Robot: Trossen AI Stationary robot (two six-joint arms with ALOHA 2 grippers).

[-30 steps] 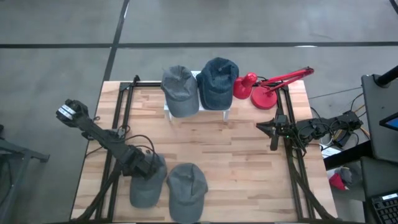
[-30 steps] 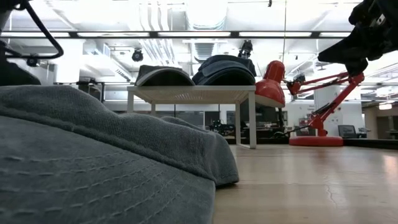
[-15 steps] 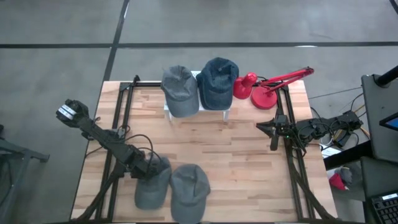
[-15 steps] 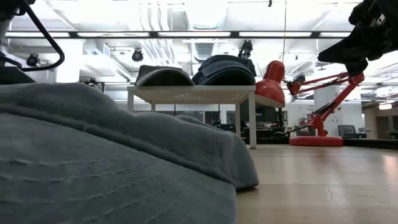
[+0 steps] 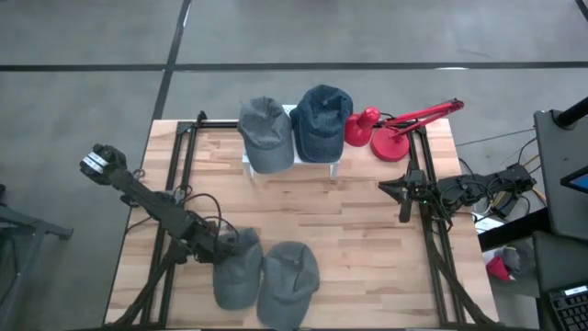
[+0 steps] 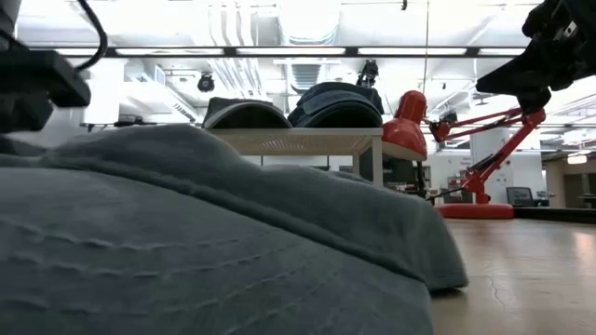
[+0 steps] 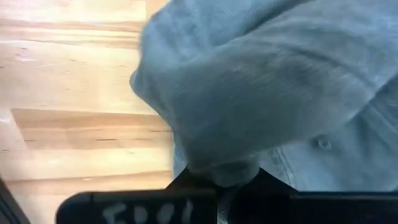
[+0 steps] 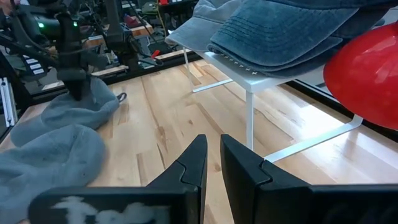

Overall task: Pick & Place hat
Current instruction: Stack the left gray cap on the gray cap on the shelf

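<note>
On the wooden tabletop (image 5: 358, 221), my left pincer (image 5: 223, 246) pinches a grey hat (image 5: 237, 274) touching another hat (image 5: 289, 280); dragging could shove that neighbour aside.

Bright even overhead lighting, glaring ceiling strip lights (image 6: 279, 51) in low view, near cap (image 6: 186, 251) blurred

— What sort of place is this?
— A robotics lab or workshop: a wooden surface (image 5: 358, 230) on a bare grey concrete floor (image 5: 83, 92), exposed ceiling ducts (image 6: 303, 70) under strip lights (image 6: 186, 51).
— Anything else?
— Cabled equipment racks (image 8: 118, 31) crowd the room behind, and a red desk lamp (image 5: 390, 129) stands on the wooden surface.
</note>
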